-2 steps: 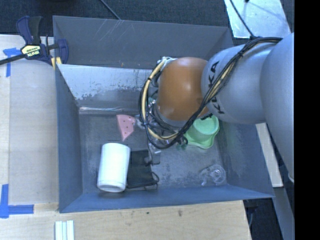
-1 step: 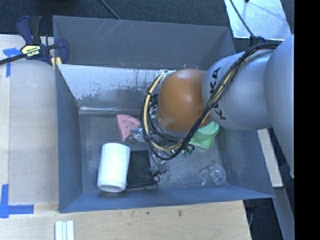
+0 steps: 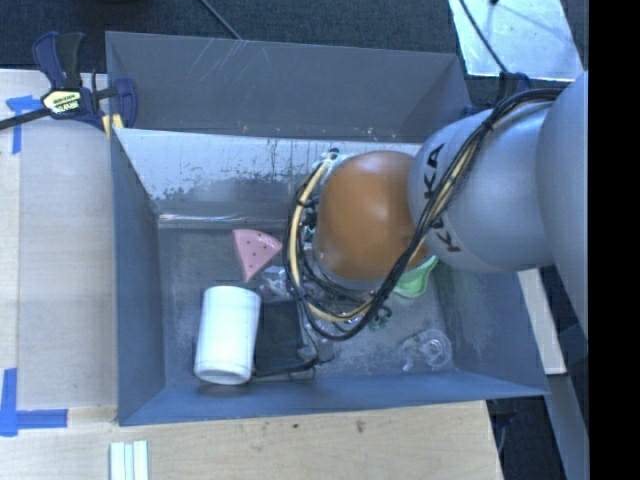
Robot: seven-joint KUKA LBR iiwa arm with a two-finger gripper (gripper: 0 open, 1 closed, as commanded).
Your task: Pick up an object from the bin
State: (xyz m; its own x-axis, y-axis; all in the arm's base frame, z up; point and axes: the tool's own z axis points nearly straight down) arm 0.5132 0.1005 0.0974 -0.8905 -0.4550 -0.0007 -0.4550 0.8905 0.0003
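My gripper point(image 3: 312, 340) reaches down below the orange cover, low in the middle of the bin floor. It stands right at the edge of a flat black thing point(image 3: 277, 340) that lies near the front wall. A white cylinder point(image 3: 228, 333) lies on its side just left of the black thing and touches it. A pink triangular piece point(image 3: 256, 249) rests farther back, up and left of the gripper. A small crumpled clear-and-dark scrap point(image 3: 275, 283) lies between the pink piece and the gripper.
A green thing point(image 3: 417, 277) peeks out from under the arm on the right. A clear plastic piece point(image 3: 430, 349) lies at the front right of the floor. The arm and its cables cover the bin's middle and right.
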